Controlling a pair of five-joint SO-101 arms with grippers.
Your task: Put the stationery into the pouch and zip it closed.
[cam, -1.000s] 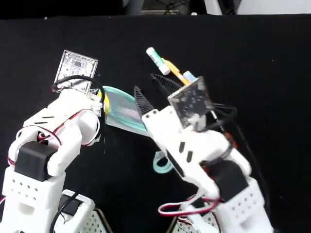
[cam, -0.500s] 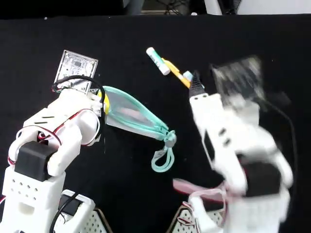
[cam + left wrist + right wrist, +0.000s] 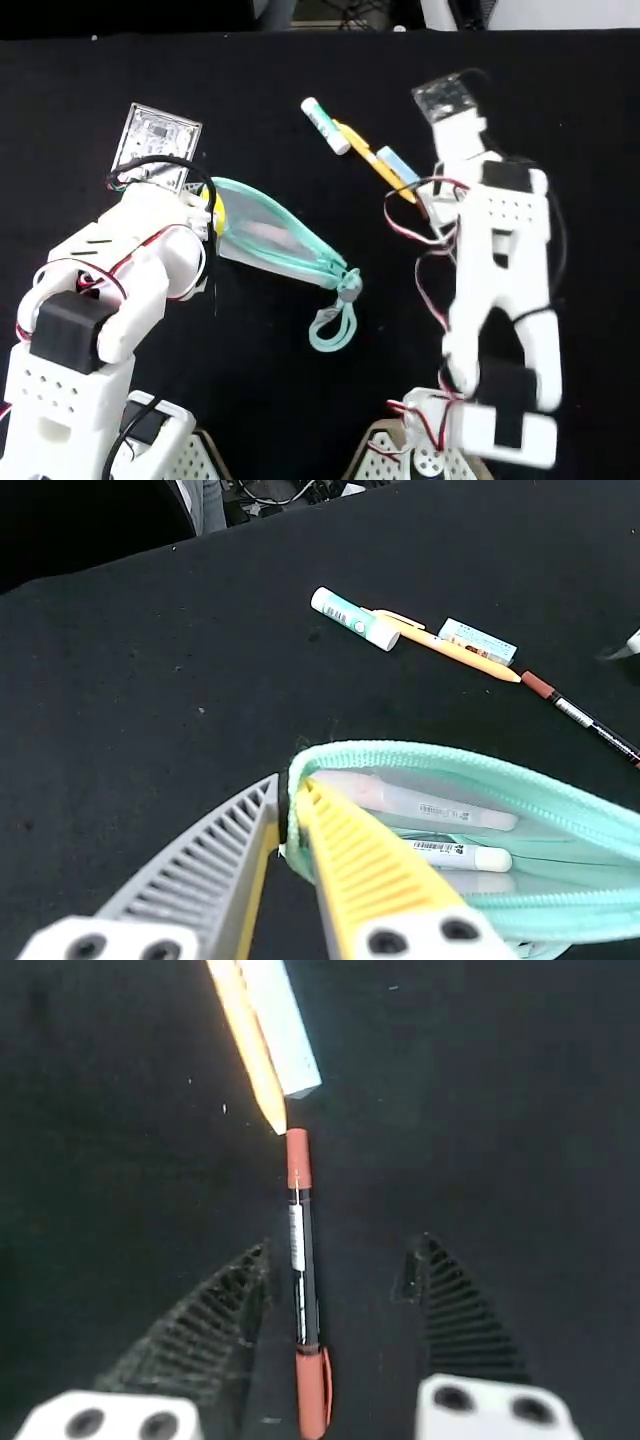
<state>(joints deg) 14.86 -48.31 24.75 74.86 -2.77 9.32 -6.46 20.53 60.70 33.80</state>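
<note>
The left gripper (image 3: pixel 290 792) has its grey and yellow fingers pressed together on the end of the mint-green pouch (image 3: pixel 460 775), pinching the zipper rim where it curves round. In the high view this grip sits left of centre, and the pouch runs from it down and to the right toward the middle of the frame, ending in a looped strap (image 3: pixel 333 327) that lies flat just below centre. The mouth of the pouch gapes open, and two white pens (image 3: pixel 425 807) lie inside it. The right gripper (image 3: pixel 343 1250) has its dark fingers spread wide, one on each side of a red-and-black pen (image 3: pixel 303 1290) that lies on the black table (image 3: pixel 150 80) between them. The red end of that pen comes almost to the tip of an orange pen (image 3: pixel 250 1045), and a pale blue eraser (image 3: pixel 282 1030) lies right alongside the orange pen. In the high view these lie in the upper centre, with a white-and-green glue stick (image 3: pixel 325 125) against the far end of the orange pen.
</note>
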